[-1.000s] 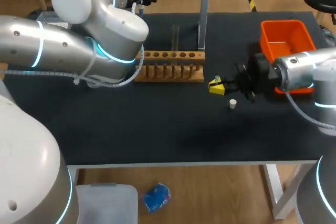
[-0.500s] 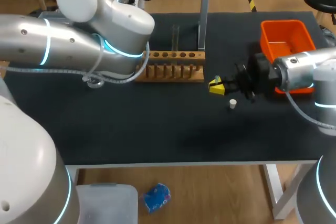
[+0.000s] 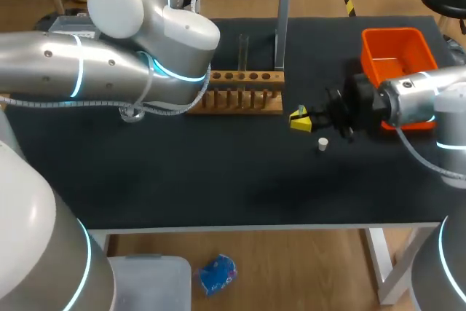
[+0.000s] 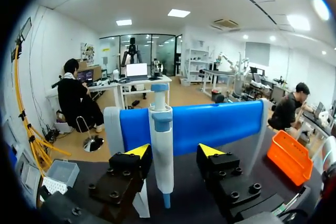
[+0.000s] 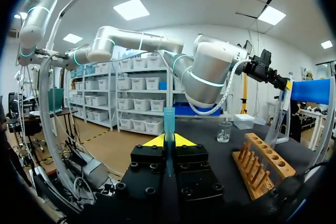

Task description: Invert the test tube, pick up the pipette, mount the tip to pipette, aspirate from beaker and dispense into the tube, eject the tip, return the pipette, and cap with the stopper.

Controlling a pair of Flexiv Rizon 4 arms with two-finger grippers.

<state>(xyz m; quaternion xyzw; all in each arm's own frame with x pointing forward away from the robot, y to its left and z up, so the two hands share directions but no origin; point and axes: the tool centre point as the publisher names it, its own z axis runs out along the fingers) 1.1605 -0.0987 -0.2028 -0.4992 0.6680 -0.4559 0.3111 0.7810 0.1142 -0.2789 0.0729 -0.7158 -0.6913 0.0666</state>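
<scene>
Left gripper (image 4: 173, 156): fingers wide apart; white-and-blue plastic pipette (image 4: 162, 150) sits between them, ungripped, hanging on blue holder bar (image 4: 210, 127).
Right gripper (image 5: 168, 141): clamped on translucent blue plastic tip (image 5: 168, 121), tip upright.
Tube: clear glass test tube (image 3: 243, 49) upright in wooden peg rack (image 3: 237, 92).
Stopper: small white plug (image 3: 322, 143) on black matte table (image 3: 218, 172), near right gripper.
Beaker: clear glass beaker (image 5: 224, 131), left of rack.

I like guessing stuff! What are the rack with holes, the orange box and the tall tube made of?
The rack looks like wood: tan, matte, with pegs. The orange box looks like plastic: bright, smooth moulded walls. The tube is see-through, so glass or clear plastic; I can't tell which.
</scene>
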